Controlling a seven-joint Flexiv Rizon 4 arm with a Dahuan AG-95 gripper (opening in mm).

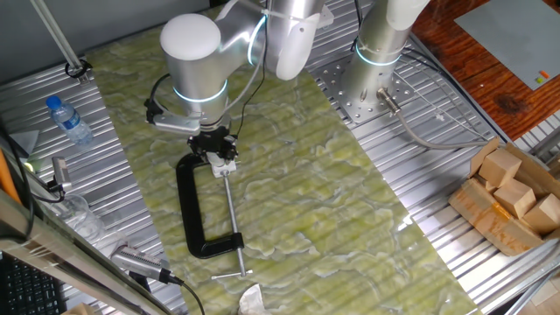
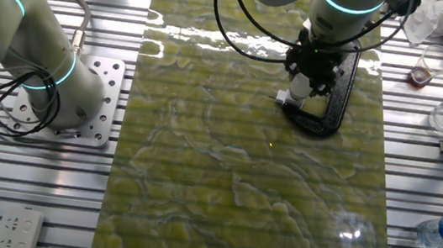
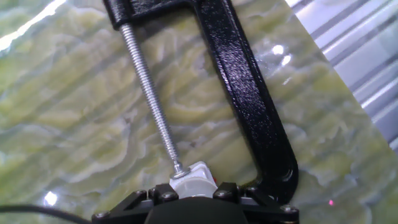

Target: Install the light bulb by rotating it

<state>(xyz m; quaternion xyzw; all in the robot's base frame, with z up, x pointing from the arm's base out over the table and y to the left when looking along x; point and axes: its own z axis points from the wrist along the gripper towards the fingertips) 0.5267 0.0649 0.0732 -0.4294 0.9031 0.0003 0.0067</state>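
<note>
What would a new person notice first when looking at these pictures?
The eye goes first to the big black clamp lying flat near one long edge of the green marbled mat, its long screw running to a small white fitting. The gripper sits low right over that white fitting. The light bulb itself cannot be made out clearly.

The light bulb (image 2: 298,86) was small, white and round at the sides. It stood up straight right under the gripper (image 2: 305,77), tucked between the two fingers, so only its lower part showed. The top of it was hidden by the gripper. In the hand view nearly all of it was covered. Whether the fingers were pressing on it could not be told. In the first fixed view it was too hidden to see well.
</note>
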